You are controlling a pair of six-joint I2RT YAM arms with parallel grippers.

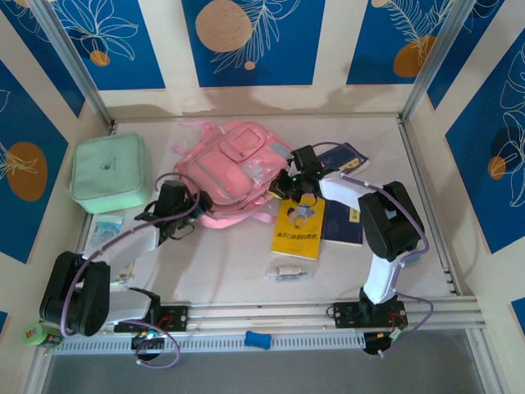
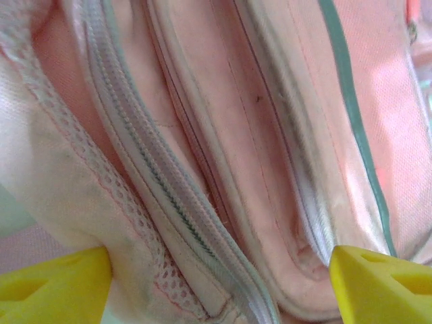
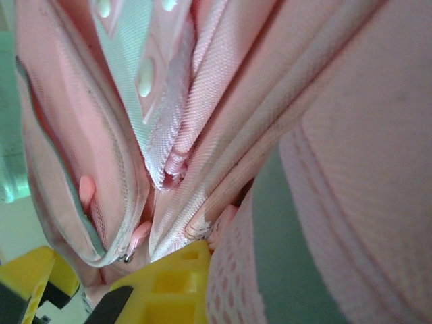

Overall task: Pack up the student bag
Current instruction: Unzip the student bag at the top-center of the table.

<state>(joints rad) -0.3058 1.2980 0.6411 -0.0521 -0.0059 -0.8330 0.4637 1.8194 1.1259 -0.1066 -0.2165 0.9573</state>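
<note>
Blue wall panels (image 1: 246, 41) printed with white leaf outlines and tan discs, set between cream strips and bare metal posts (image 1: 74, 61), enclose a pale table (image 1: 221, 263) on three sides. Twin rails (image 1: 271, 312) run along its near edge, where both arm bases are bolted.

The student bag (image 1: 234, 172) lies flat at the middle of the far half of the table, its pink straps spilling toward the back wall. A mint green case (image 1: 109, 172) sits well to its left, apart from it. A yellow book (image 1: 299, 230) lies just off the bag's near right corner, with a dark blue book (image 1: 349, 226) alongside it. A small pale object (image 1: 289, 271), too small to identify, rests nearer the rails.

The left gripper (image 1: 172, 209) meets the bag's near left edge. Its wrist camera shows the left gripper (image 2: 216, 283) with yellow fingertips (image 2: 54, 290) spread wide, a grey zip (image 2: 169, 202) and folds of pink fabric lying between them. The right gripper (image 1: 287, 182) presses against the bag's right side. In its own wrist camera the right gripper (image 3: 101, 270) is crowded by pink cloth, and whether its yellow fingers (image 3: 169, 283) pinch the fabric cannot be told.
</note>
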